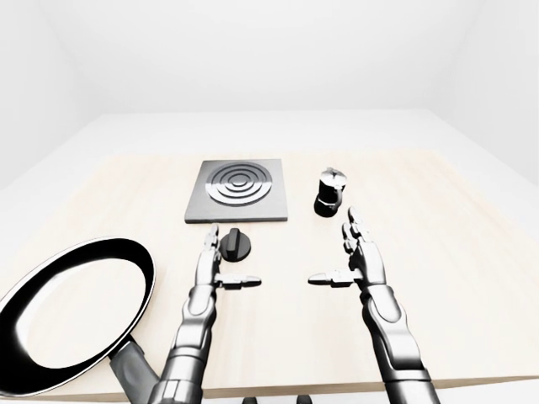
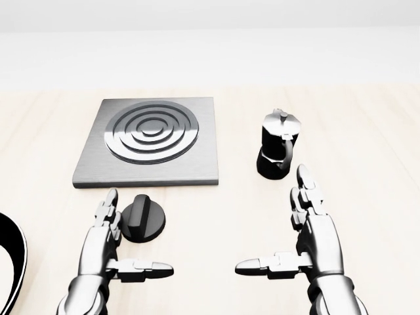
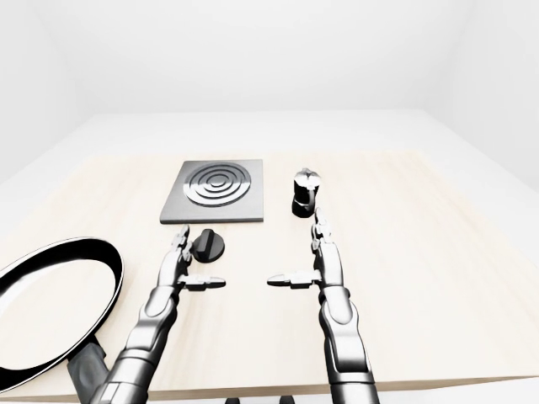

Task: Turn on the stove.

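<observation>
Both hands hover spread and empty. The left hand (image 2: pixel 105 246) sits just left of the knob (image 2: pixel 142 218), below the stove (image 2: pixel 151 141); the right hand (image 2: pixel 308 239) sits below the pot (image 2: pixel 277 152).

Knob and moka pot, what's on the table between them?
Nothing: in the head view, bare table lies between the knob and the moka pot.

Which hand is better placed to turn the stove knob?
The left hand: its open fingers stand right beside the black knob. The right hand is far off, near the moka pot.
</observation>
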You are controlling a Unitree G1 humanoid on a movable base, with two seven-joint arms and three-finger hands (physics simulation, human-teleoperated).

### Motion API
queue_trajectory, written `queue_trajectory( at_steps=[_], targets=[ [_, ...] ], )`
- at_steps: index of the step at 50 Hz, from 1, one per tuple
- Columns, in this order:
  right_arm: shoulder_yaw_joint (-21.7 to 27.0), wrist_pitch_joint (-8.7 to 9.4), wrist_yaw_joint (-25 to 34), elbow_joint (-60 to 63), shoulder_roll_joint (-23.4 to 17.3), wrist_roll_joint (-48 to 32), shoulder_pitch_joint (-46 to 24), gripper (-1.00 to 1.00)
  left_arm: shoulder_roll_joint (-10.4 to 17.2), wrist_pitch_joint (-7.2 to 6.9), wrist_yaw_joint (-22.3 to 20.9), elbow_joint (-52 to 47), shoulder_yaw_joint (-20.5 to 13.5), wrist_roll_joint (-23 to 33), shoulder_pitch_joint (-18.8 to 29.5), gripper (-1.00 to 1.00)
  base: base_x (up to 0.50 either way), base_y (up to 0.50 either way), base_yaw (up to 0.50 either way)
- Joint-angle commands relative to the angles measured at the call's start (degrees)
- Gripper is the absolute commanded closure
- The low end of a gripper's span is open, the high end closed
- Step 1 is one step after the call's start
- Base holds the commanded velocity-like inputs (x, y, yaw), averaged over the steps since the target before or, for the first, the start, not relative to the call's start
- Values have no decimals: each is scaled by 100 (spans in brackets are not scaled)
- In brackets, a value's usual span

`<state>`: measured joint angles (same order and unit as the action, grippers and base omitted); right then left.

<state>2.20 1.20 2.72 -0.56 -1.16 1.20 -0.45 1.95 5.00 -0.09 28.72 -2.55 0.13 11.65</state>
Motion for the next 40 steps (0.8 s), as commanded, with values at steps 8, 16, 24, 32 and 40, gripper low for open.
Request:
queue_trajectory(
  at_steps=[8,16,24,32,40],
  targets=[
    [-5,-28,14,-62,-1,1,-12,-100,-73,0,-12,586,87,15,87,-100,0,0,0],
    [-3,-4,15,-52,-1,5,-14,-100,-185,0,20,870,206,138,131,-100,0,0,0],
    [3,7,16,-63,-4,12,-25,-100,-338,0,45,1100,368,325,134,-100,0,0,0],
    [12,19,14,-76,-8,23,-38,-100,-472,0,52,1154,505,487,86,-100,0,0,0],
    [5,32,16,-67,-5,19,-25,-100,-634,0,21,740,750,709,-182,-100,0,0,0]
  ],
)
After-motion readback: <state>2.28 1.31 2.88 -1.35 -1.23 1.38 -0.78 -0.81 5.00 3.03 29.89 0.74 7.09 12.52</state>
